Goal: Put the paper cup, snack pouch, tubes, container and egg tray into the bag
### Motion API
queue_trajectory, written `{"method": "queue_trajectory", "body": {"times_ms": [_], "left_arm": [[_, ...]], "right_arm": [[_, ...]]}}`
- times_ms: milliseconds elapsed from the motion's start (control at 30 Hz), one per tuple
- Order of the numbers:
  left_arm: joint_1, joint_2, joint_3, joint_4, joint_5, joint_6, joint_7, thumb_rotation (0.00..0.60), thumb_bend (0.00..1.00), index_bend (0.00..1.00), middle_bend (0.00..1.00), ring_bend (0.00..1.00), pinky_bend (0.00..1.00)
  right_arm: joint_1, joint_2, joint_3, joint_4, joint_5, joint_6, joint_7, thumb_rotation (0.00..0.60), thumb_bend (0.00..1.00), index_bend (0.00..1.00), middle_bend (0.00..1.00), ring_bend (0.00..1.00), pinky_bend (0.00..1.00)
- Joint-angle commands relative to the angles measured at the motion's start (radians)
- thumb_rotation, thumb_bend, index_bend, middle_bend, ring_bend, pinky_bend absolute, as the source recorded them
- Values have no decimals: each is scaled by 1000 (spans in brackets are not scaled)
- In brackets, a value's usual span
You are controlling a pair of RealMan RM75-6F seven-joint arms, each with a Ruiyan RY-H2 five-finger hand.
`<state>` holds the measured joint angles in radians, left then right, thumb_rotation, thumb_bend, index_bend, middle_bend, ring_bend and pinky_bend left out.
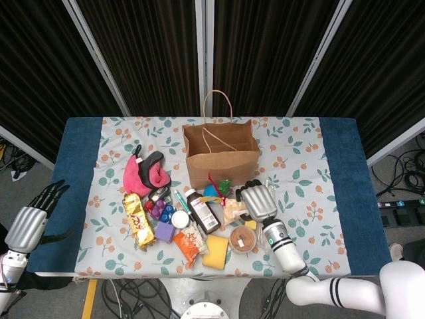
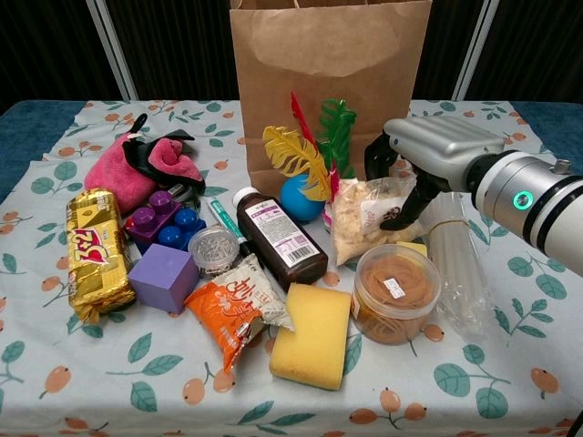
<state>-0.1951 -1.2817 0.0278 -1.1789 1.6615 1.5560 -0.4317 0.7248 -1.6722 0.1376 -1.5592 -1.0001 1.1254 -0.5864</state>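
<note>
Now the right hand [image 2: 428,159] curls its fingers [image 2: 407,205] around the top of the clear snack pouch [image 2: 369,223], seemingly gripping it. That pouch lies directly under the hand, its long axis running from twelve to six o'clock. At six o'clock sits the round container [image 2: 395,291]; at four, the clear tubes [image 2: 455,264]. At eleven o'clock stands the open paper bag [image 1: 221,156], seemingly empty. Far left, the left hand [image 1: 30,222] hangs off the table [image 1: 339,173], fingers spread, holding nothing.
</note>
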Motion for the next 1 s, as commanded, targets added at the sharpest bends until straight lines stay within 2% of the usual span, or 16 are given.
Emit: {"method": "queue_trajectory", "body": {"times_ms": [33, 200, 300, 433, 567, 667, 867, 1000], "left_arm": [[-2, 2, 0, -5, 3, -1, 5, 600, 30, 97, 144, 109, 259], [-4, 6, 3, -19, 9, 0, 15, 600, 31, 97, 144, 109, 259], [-6, 8, 2, -29, 13, 2, 23, 600, 31, 97, 144, 108, 259], [-7, 12, 4, -41, 18, 2, 32, 600, 31, 97, 144, 109, 259], [-9, 17, 4, -51, 20, 1, 34, 600, 31, 97, 144, 109, 259], [-11, 20, 2, -61, 15, -4, 21, 600, 31, 97, 144, 109, 259], [-18, 22, -1, -64, 16, -7, 17, 600, 31, 97, 144, 109, 259], [-24, 23, -5, -65, 15, -12, 20, 600, 31, 97, 144, 109, 259]], "right_arm": [[-19, 38, 2, -52, -49, 38, 12, 600, 59, 622, 518, 282, 254], [-51, 133, 11, -190, -166, 127, 24, 600, 63, 624, 520, 282, 254], [-65, 194, 35, -280, -226, 177, 30, 600, 64, 624, 520, 282, 254], [-68, 258, 98, -371, -279, 231, 28, 600, 66, 624, 520, 283, 254], [-49, 300, 188, -415, -285, 260, 7, 600, 67, 624, 520, 282, 254], [-20, 318, 256, -401, -255, 251, 5, 600, 67, 624, 520, 283, 255], [56, 309, 362, -274, -171, 213, 22, 600, 69, 627, 520, 283, 258], [116, 272, 395, -159, -141, 200, -1, 600, 73, 629, 520, 283, 260]]}}
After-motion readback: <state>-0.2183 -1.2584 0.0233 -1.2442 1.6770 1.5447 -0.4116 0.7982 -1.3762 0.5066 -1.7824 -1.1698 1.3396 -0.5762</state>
